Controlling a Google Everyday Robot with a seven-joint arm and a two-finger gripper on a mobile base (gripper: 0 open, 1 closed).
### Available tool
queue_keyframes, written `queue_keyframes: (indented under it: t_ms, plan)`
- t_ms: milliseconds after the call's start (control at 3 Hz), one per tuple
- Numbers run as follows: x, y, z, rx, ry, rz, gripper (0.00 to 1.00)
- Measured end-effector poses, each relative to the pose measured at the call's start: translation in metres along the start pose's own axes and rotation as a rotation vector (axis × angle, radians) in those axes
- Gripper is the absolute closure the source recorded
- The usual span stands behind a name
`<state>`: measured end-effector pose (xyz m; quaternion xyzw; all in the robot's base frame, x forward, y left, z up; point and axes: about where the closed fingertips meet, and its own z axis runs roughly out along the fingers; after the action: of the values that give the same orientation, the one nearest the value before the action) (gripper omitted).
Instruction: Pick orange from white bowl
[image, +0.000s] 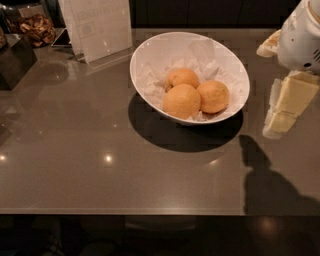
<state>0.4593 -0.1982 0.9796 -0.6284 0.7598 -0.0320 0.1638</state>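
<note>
Claw (282, 112) is hanging at the right edge of the view, over the table (75, 165) and apart from the bowl (150, 55); its fingers are apart. Orange (213, 96) is lying at the bowl's right, on paper (200, 52), touching two other oranges (181, 101).

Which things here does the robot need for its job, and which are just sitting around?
For the job: the orange on the right, the white bowl it lies in, the gripper hanging right of the bowl.
Just lying about: the front orange, the back orange, the paper sign, the snack jar, the dark box.
</note>
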Motion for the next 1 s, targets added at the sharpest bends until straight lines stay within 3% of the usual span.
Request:
queue_keyframes:
  t_ms: [667, 1000]
  plan:
    - [-0.042, -0.032, 0.027, -0.067, -0.088, -0.096, 0.00]
    - [-0.043, -0.033, 0.028, -0.060, -0.091, -0.096, 0.00]
